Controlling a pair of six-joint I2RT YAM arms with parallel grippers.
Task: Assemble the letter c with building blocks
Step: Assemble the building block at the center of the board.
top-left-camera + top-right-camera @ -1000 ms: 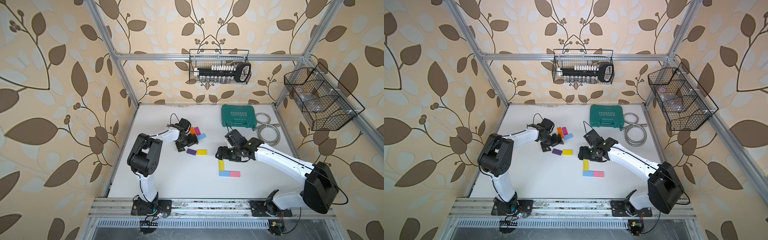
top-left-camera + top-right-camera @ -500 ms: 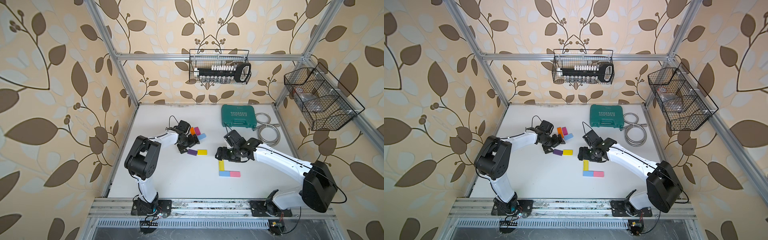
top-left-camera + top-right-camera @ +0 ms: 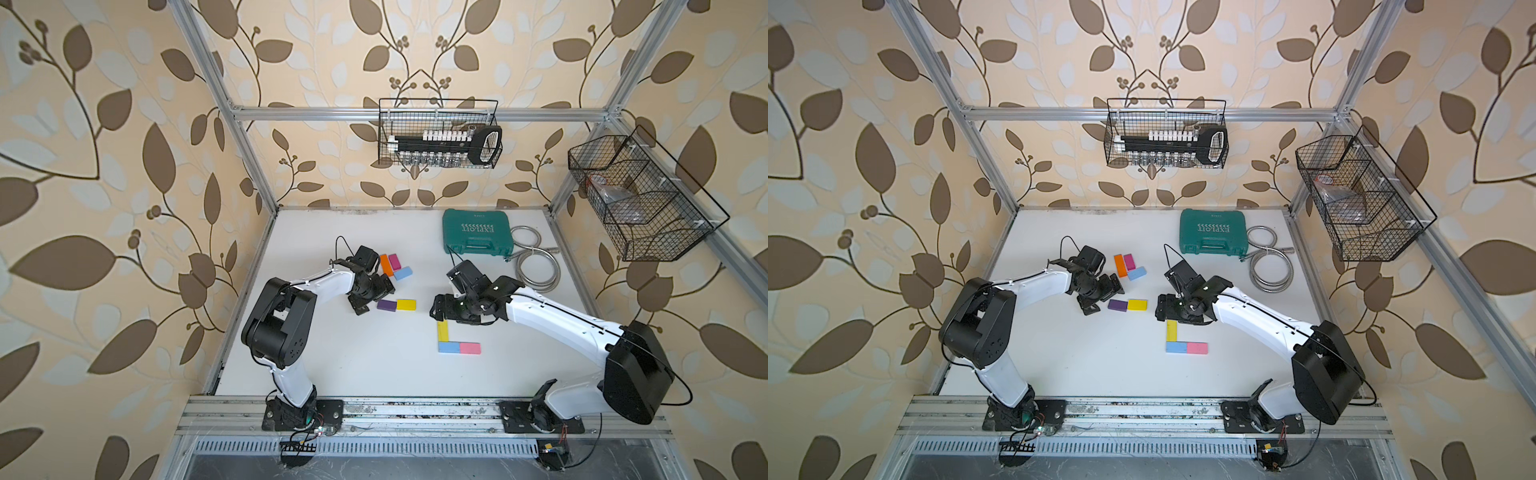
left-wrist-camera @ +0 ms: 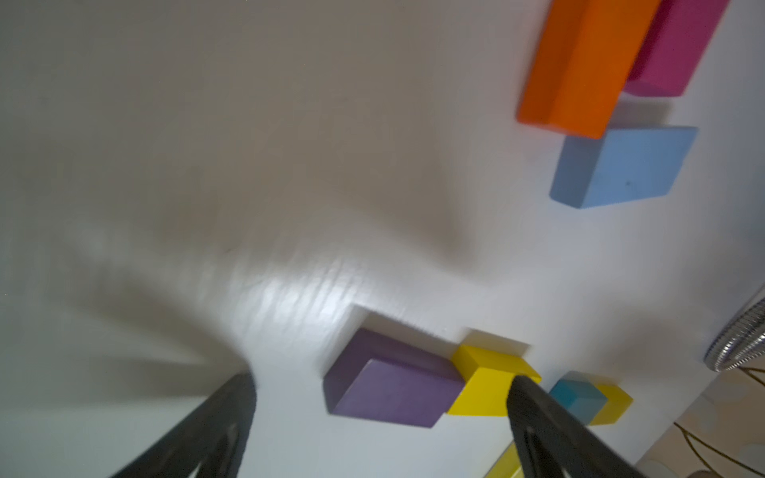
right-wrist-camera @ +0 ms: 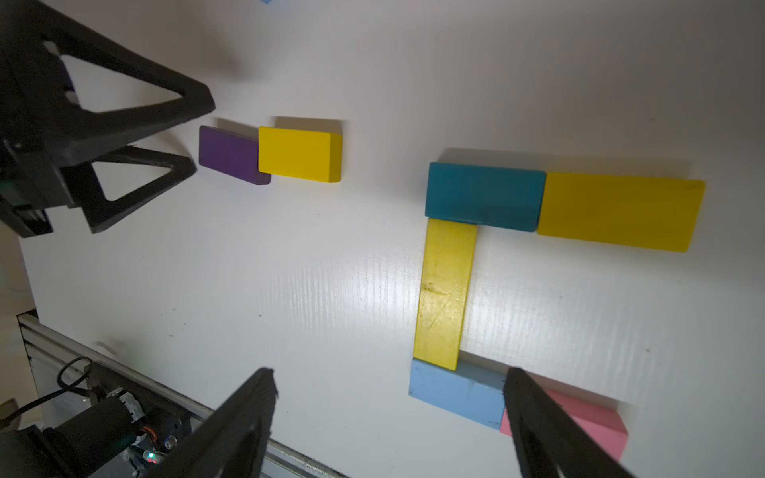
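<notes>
On the white table (image 3: 332,374) lies a C-shaped group of building blocks: teal block (image 5: 484,196), yellow block (image 5: 621,211), yellow bar (image 5: 445,294) (image 3: 443,330), light blue block (image 3: 449,347), pink block (image 3: 470,348). My right gripper (image 3: 440,309) (image 5: 388,374) hovers open and empty over the group's far end, hiding the teal block in both top views. A purple block (image 3: 386,305) (image 4: 393,389) touches a yellow block (image 3: 406,304) (image 4: 484,385). My left gripper (image 3: 372,297) (image 4: 381,380) stands open and empty just left of the purple block. Orange (image 3: 386,264), magenta (image 3: 394,261) and light blue (image 3: 403,273) blocks lie behind it.
A green tool case (image 3: 476,232) and a coiled metal hose (image 3: 536,266) lie at the back right. Wire baskets hang on the back wall (image 3: 438,137) and the right wall (image 3: 640,199). The metal rail (image 3: 415,411) runs along the table's front edge.
The left arm has shifted a little, its elbow swinging left and forward, and its wrist view is blurred. The right arm and most blocks are unchanged, but the purple block and the yellow block it touches have shifted slightly right.
</notes>
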